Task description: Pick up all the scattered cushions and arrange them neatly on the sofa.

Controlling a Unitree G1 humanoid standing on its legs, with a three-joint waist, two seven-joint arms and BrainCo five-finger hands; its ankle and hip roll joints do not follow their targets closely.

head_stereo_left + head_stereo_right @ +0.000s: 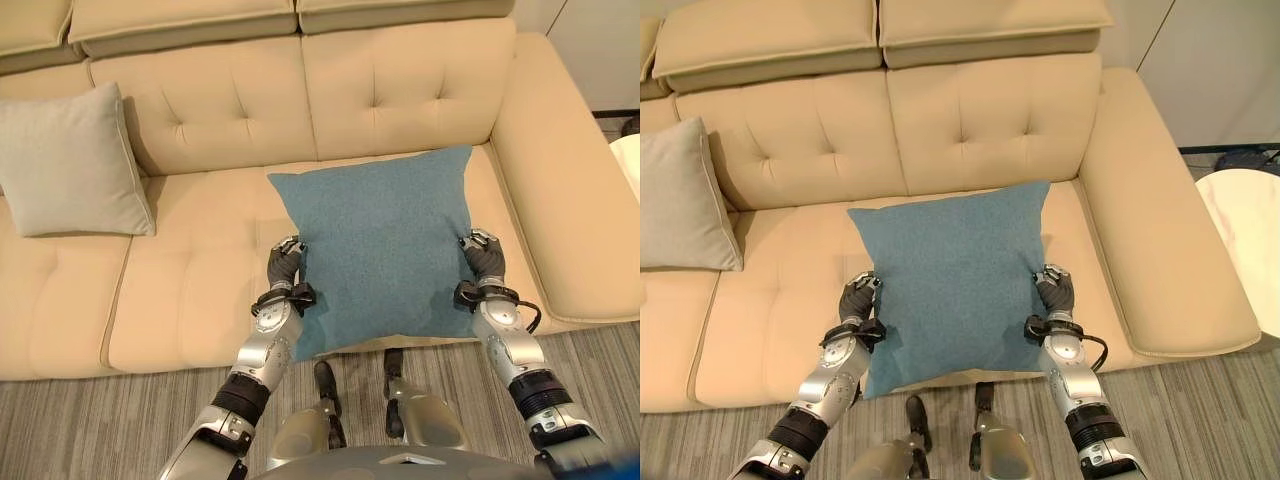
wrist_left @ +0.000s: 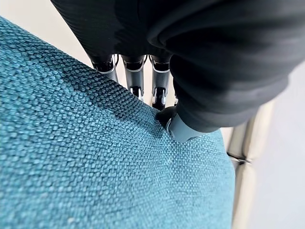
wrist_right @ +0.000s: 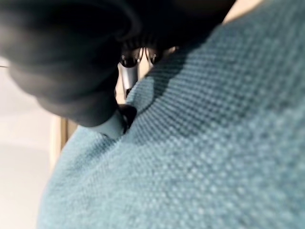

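Fingers of the left hand and right hand pinch opposite side edges of the teal cushion, thumbs on its face. It hangs square between them over the beige sofa seat, backrest directly beyond. A grey cushion already leans at the left.

A cream tufted sofa stands on grey striped flooring. A pale grey cushion leans against its backrest at the left end. A teal cushion sits over the right seat, its lower edge hanging past the front.
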